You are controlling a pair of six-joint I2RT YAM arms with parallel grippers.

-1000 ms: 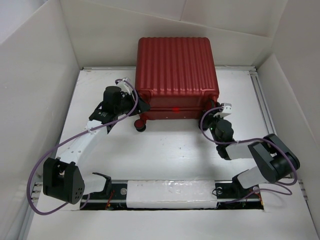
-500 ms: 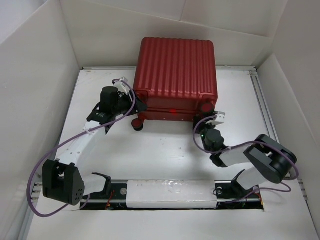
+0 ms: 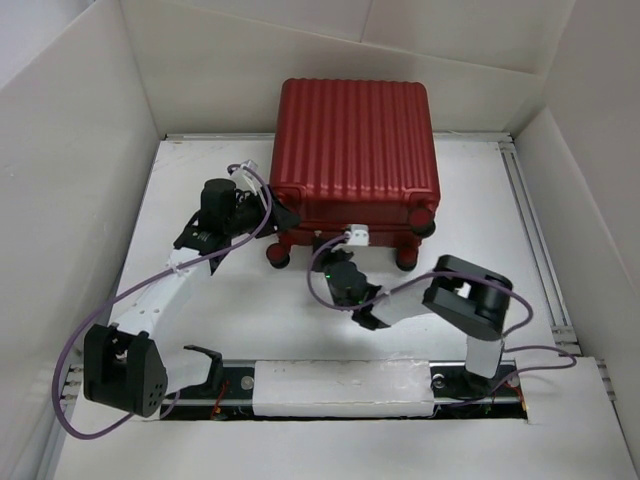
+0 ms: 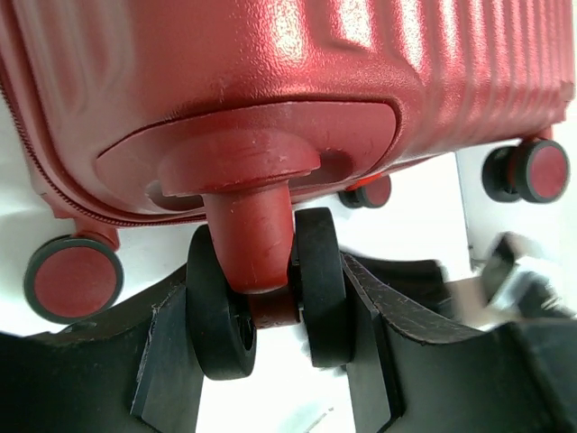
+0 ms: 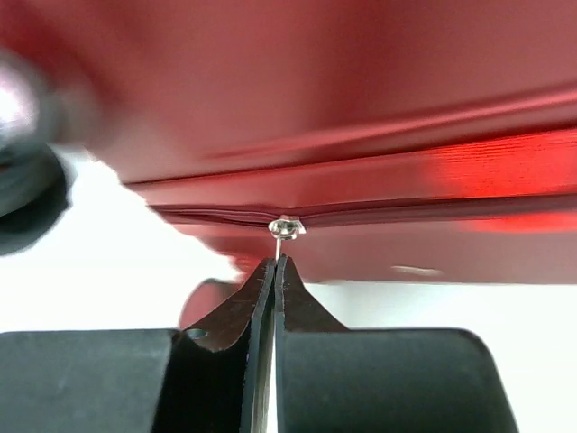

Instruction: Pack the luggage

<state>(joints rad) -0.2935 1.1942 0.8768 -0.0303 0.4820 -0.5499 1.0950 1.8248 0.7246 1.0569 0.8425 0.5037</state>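
**Both jaws on the closed luggage**

You had the dark red luggage (image 3: 355,140) lying shut on the white table (image 3: 300,320), ribbed shell up and wheeled end toward the arms. Your left jaws, about half spread, clamped the twin-wheel caster (image 4: 261,271) at the luggage's near left corner, with one finger (image 4: 167,361) pressed against each wheel. Your right jaws were pinched almost together on the small metal zipper pull (image 5: 287,225). It hung from the zip seam (image 5: 406,209) along the luggage's near side, between its two near corners.
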